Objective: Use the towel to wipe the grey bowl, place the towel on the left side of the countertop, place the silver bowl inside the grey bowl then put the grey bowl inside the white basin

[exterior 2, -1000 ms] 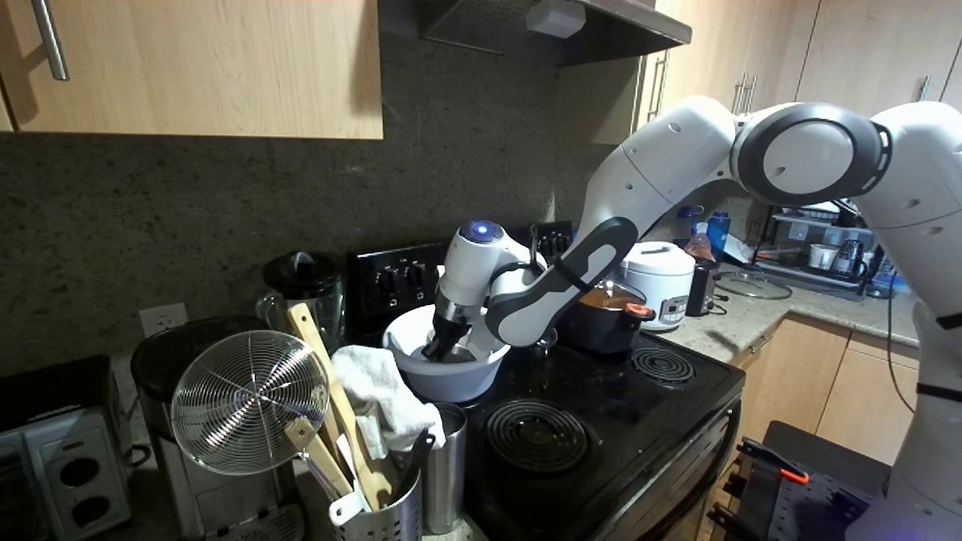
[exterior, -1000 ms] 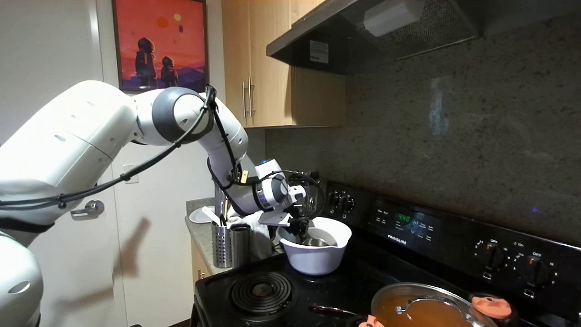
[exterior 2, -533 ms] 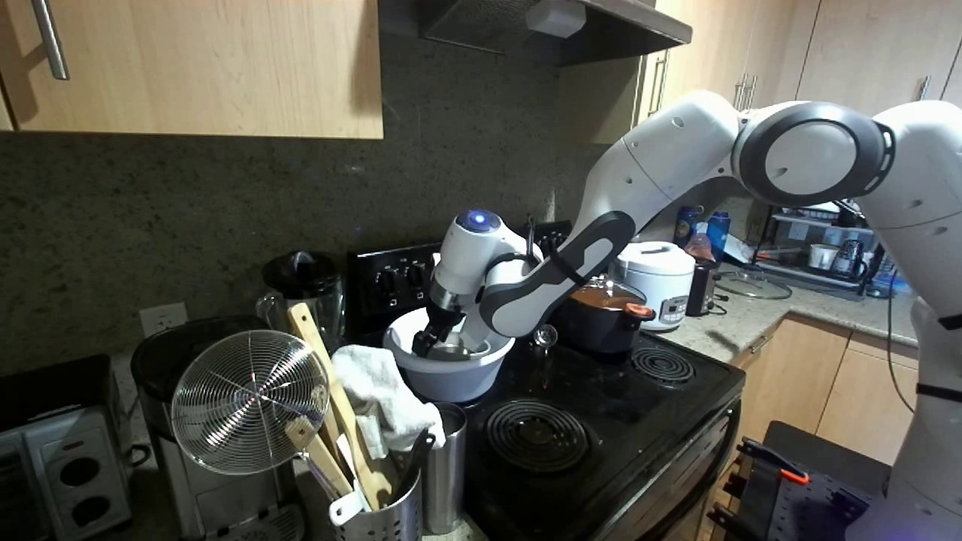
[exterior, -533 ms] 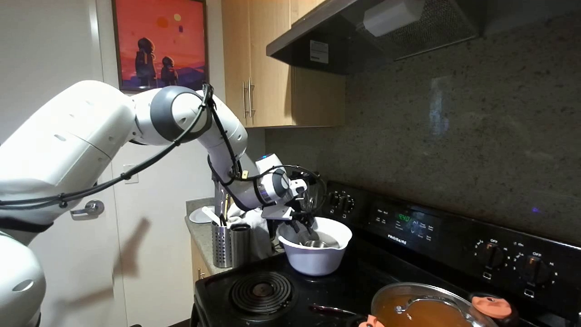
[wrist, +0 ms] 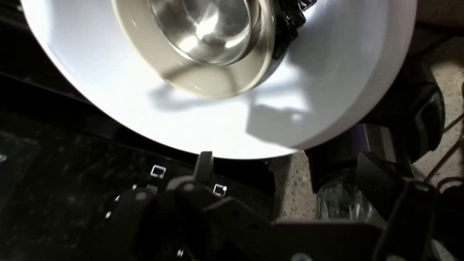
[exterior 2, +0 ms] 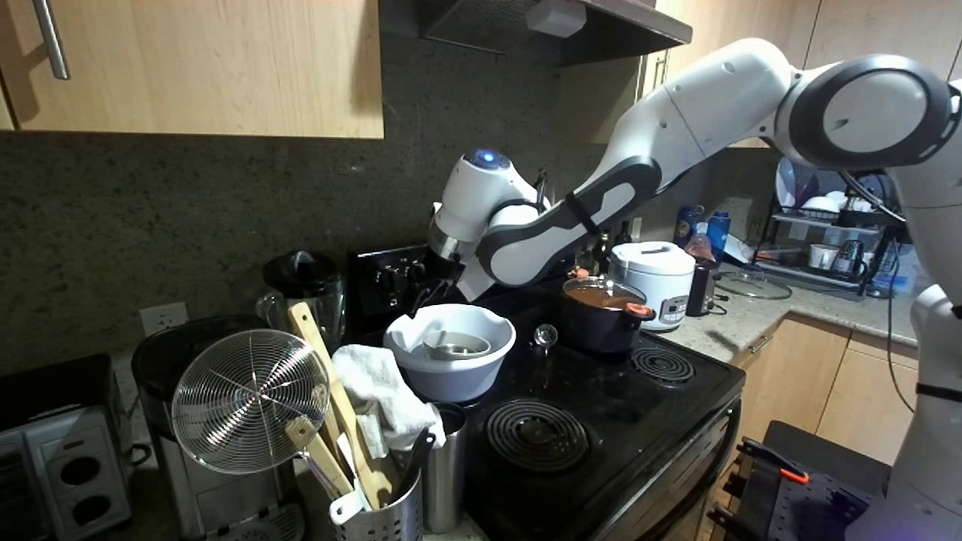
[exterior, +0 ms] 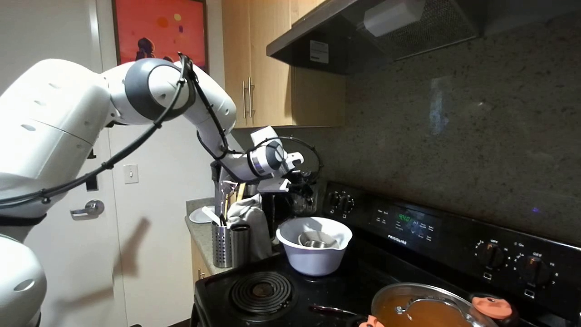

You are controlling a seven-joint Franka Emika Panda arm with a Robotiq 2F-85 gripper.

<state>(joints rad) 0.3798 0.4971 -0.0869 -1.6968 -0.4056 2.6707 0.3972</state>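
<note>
Inside the white basin [wrist: 174, 127], your wrist view shows the silver bowl [wrist: 203, 32] sitting within the grey bowl [wrist: 210, 81]; the upper edge of that view cuts off all three. Only in both exterior views do you find the towel [exterior 2: 387, 398], draped just beside the utensil holder [exterior 2: 387, 522]. Your gripper [wrist: 286, 163] has its fingers [wrist: 204, 166] spread wide, with speckled countertop [wrist: 295, 192] showing between them. In an exterior view you see it hanging above the basin's rim [exterior: 290, 244], apart from both bowls, though its fingers blend into the dark behind. A shiny black thing [wrist: 288, 27] beside the grey bowl is hard to make out.
</note>
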